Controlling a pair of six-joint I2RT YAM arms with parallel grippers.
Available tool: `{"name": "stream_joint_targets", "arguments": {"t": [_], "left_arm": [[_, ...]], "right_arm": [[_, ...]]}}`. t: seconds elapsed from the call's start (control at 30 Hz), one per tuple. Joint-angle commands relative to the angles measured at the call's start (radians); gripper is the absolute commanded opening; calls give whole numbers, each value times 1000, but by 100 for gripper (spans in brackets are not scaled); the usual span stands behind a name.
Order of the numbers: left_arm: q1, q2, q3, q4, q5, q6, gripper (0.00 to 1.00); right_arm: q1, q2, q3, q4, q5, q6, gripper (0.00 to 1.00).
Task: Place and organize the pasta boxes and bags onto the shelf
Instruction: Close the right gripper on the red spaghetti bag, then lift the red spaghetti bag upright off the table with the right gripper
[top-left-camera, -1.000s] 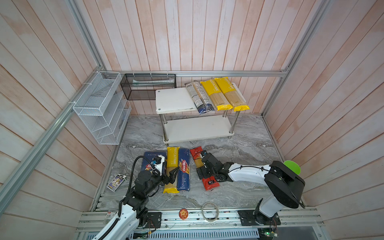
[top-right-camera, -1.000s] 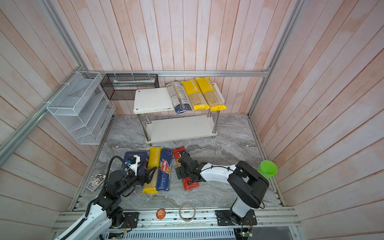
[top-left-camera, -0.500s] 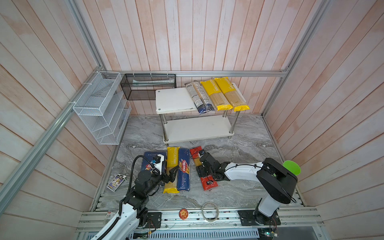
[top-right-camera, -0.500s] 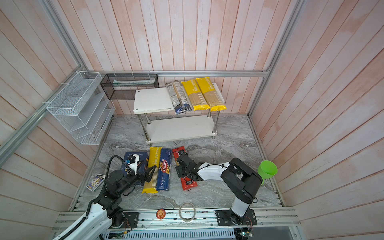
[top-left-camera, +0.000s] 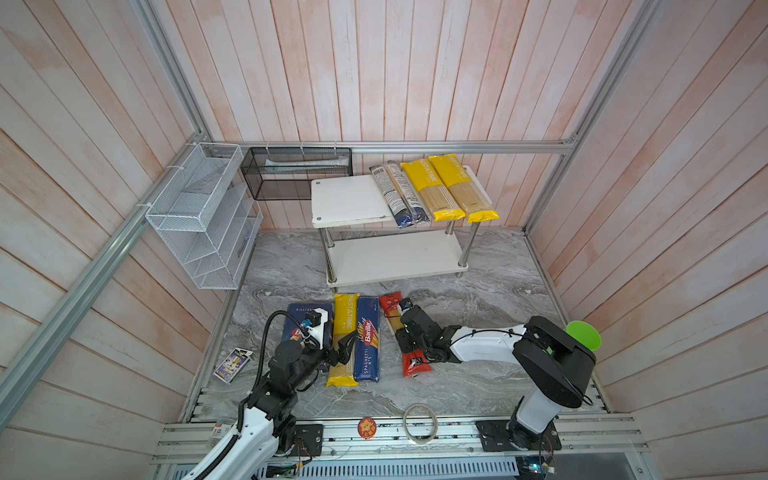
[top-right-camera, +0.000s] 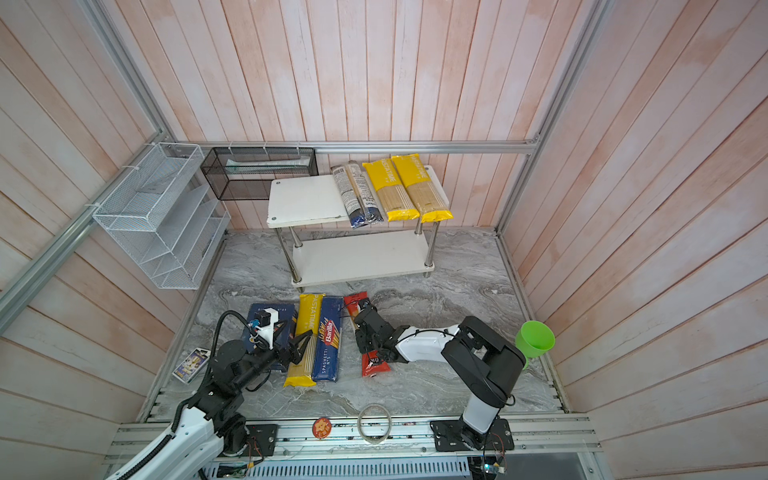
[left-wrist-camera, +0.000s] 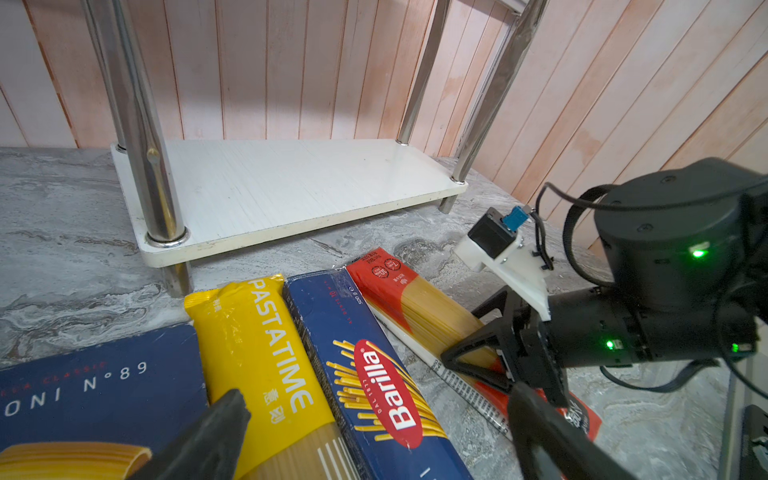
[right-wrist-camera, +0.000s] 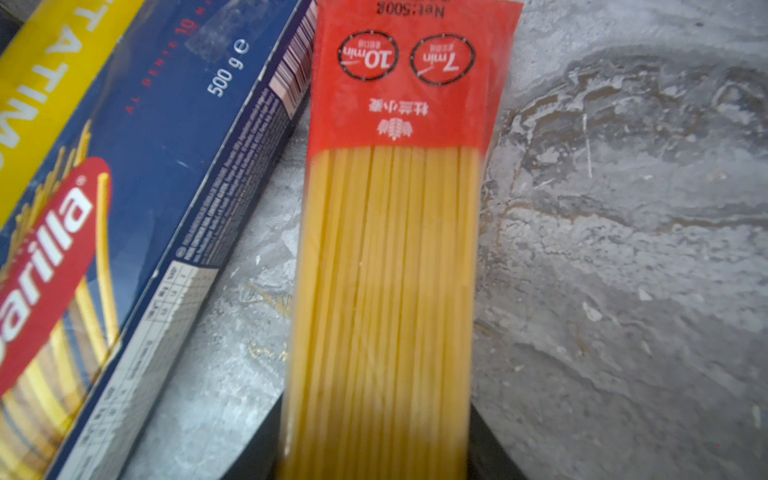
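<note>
This is a lab robot cell: pink wooden plank walls (top-left-camera: 374, 62), bolted aluminium frame rails (top-left-camera: 415, 147), grey marble-print tabletop (top-left-camera: 478, 386), white two-tier chrome-post shelf (top-left-camera: 353, 199).

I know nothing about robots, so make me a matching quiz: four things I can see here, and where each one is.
Things: A red bag; B clear bag; C spaghetti box; D green cup.
Places: 1 on the top board of the shelf; 2 near the right wall; 3 between the fingers of the right gripper; 4 on the floor, right beside a yellow bag.
Pairs: A-3, B-1, C-4, D-2.
</note>
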Motion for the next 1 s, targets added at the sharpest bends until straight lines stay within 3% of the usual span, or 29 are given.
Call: {"name": "stream_joint_targets", "arguments": {"t": [0.0, 0.43, 0.8, 0.97], "left_arm": [[1, 0, -2, 18, 4, -7, 100], [1, 8, -1, 23, 2, -10, 100], [0, 18, -3, 26, -16, -15, 100], [0, 30, 3, 21, -47, -25, 100]], "right_arm": [[11, -52, -36, -6, -21, 16, 40], [12, -224, -49, -14, -23, 12, 25], [16, -340, 52, -102, -107, -14, 22], [58, -363, 120, -140, -89, -28, 22]]}}
